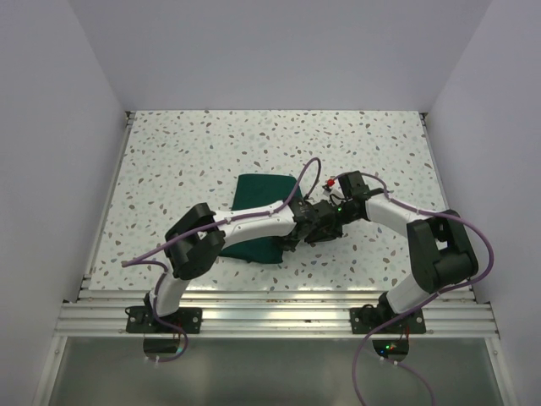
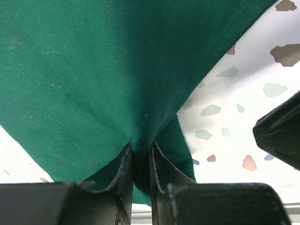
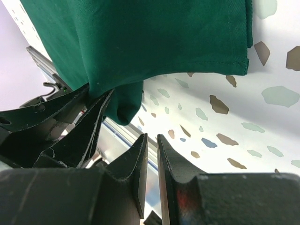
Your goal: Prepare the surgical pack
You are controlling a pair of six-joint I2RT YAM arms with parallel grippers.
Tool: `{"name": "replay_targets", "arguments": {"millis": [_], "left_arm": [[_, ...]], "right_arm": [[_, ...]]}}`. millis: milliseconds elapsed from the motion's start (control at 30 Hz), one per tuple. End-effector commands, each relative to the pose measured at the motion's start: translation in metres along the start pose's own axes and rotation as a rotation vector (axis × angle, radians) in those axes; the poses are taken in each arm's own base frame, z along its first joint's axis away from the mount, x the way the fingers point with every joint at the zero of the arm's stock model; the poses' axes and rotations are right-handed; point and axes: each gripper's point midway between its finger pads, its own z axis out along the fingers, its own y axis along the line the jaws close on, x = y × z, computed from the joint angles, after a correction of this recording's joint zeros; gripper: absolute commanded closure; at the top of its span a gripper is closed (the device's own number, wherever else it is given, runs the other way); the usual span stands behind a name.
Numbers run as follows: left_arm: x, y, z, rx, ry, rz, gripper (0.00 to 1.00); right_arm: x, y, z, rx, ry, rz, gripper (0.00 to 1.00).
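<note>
- The surgical pack (image 1: 258, 193), a dark green cloth drape folded into a compact bundle, lies near the middle of the white bench (image 1: 211, 144) with its brown and grey flecks, somewhat closer to the near edge than the far one.
- The left arm reaches across the pack, and the left gripper (image 2: 140, 150) is at the pack's right edge.
- Its fingers are clamped on a pinch of the green cloth. The fabric is drawn up into a ridge between them, and that edge is raised off the bench.
- The right gripper (image 3: 151, 138) is just beside the left one, on the side away from the pack.
- Its fingers are almost together, with a thin slit between them and no cloth in it.
- A hemmed corner of the pack (image 3: 236, 63) hangs free above the speckled surface.
</note>
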Motion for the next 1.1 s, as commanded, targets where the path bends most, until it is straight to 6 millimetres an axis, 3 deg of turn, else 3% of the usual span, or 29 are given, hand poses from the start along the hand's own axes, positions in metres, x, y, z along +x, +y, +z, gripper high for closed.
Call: {"name": "replay_targets", "arguments": {"millis": [0,267,433,633,900,933,967,1067], "left_arm": [[-0.010,-0.018,-0.026,0.109,-0.040,-0.006,0.88],[-0.022,-0.006,-0.048,0.145,-0.099,-0.069,1.00],[-0.030,0.003,-0.060,0.162,-0.154,-0.115,1.00],[-0.026,0.000,-0.056,0.186,-0.147,-0.104,1.00],[-0.017,-0.001,-0.047,0.189,-0.112,-0.100,0.81],[-0.017,-0.001,-0.048,0.189,-0.113,-0.100,0.70],[-0.016,0.000,-0.048,0.185,-0.112,-0.102,0.66],[-0.012,0.002,-0.046,0.182,-0.103,-0.099,0.66]], "right_arm": [[-0.009,0.024,-0.006,-0.076,-0.007,-0.068,0.82],[-0.026,0.046,-0.013,-0.119,-0.041,-0.082,0.82],[-0.037,0.054,-0.009,-0.145,-0.043,-0.059,0.85],[-0.044,0.062,-0.009,-0.165,-0.046,-0.051,0.85],[-0.033,0.047,-0.009,-0.122,-0.035,-0.061,0.85],[-0.029,0.045,-0.007,-0.118,-0.028,-0.057,0.85],[-0.028,0.044,-0.007,-0.116,-0.028,-0.056,0.85],[-0.025,0.040,-0.007,-0.109,-0.025,-0.053,0.85]]}}
